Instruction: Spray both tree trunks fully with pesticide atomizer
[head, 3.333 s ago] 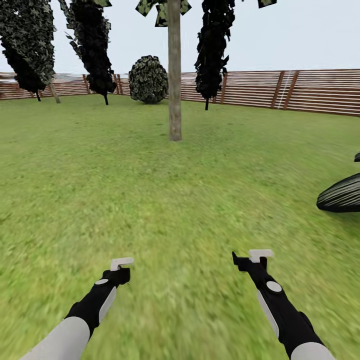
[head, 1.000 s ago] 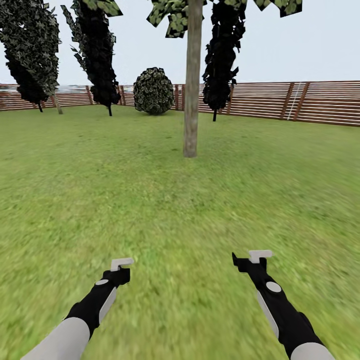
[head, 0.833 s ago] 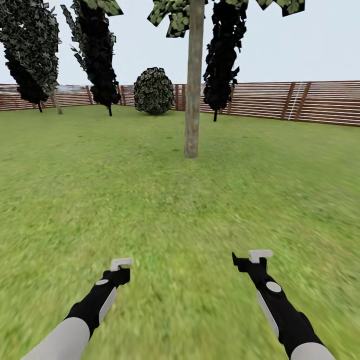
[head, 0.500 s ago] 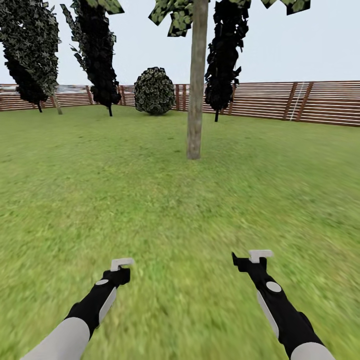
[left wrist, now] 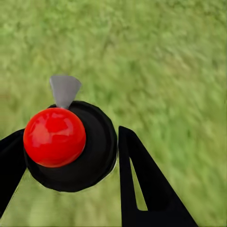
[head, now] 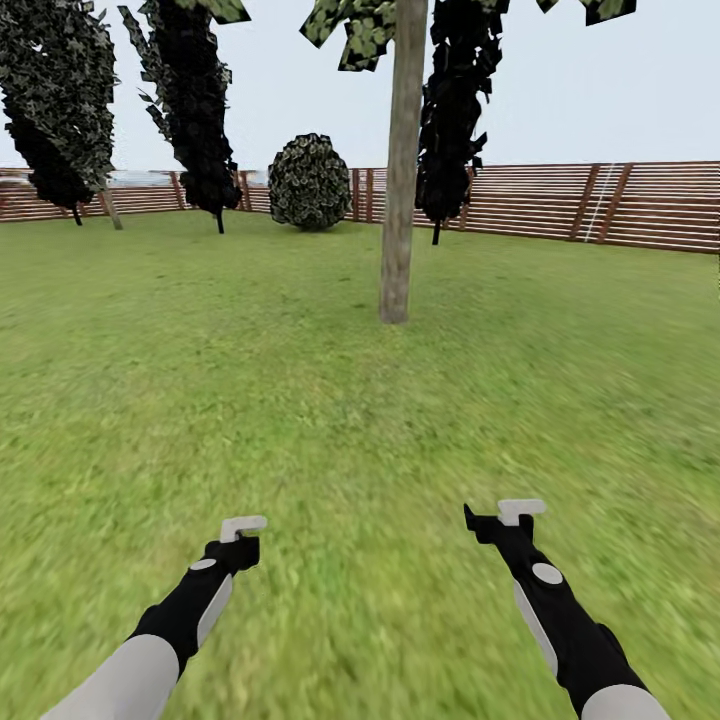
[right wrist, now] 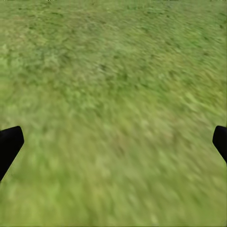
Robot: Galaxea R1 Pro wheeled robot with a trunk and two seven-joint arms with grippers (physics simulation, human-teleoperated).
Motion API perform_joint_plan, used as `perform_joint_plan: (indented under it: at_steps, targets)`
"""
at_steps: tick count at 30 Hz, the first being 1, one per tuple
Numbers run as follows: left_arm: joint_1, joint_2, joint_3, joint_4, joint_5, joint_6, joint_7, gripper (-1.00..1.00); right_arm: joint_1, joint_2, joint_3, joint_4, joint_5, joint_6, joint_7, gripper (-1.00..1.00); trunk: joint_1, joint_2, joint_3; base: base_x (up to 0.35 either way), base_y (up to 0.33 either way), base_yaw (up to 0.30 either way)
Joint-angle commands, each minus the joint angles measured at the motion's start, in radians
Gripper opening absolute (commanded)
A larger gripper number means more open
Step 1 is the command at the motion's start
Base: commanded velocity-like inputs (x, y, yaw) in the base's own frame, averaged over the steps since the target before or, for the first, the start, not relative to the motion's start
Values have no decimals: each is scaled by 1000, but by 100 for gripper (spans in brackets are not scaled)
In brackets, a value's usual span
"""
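Both arms low and forward, left hand (head: 243,528) clamped, right hand (head: 508,516) spread.

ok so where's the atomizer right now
In the left wrist view, the atomizer, black with a red ball top, sits between the left gripper fingers above the grass.

Atomizer (left wrist: 66,144), red-topped black, clamped in left tool (left wrist: 71,156); grey-brown trunk (head: 401,180) upright ahead.

The view has crept closer to the tree trunk (head: 400,180), which now sits further right.
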Motion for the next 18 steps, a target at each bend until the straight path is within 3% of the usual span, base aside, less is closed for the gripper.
perform_joint_plan:
  at_steps: [1, 14, 18]
  targets:
    - [0, 0, 1, 0, 0, 0, 1, -100, 0, 0, 0, 0, 0, 0, 0, 100, 0, 0, 1, 297, 181, -179]
    - [0, 0, -4, 0, -1, -1, 4, -100, 0, 0, 0, 2, 0, 0, 0, 100, 0, 0, 12, 309, 150, -236]
    - [0, 0, -5, 0, -1, -1, 5, -100, 0, 0, 0, 2, 0, 0, 0, 100, 0, 0, 13, 322, 120, -84]
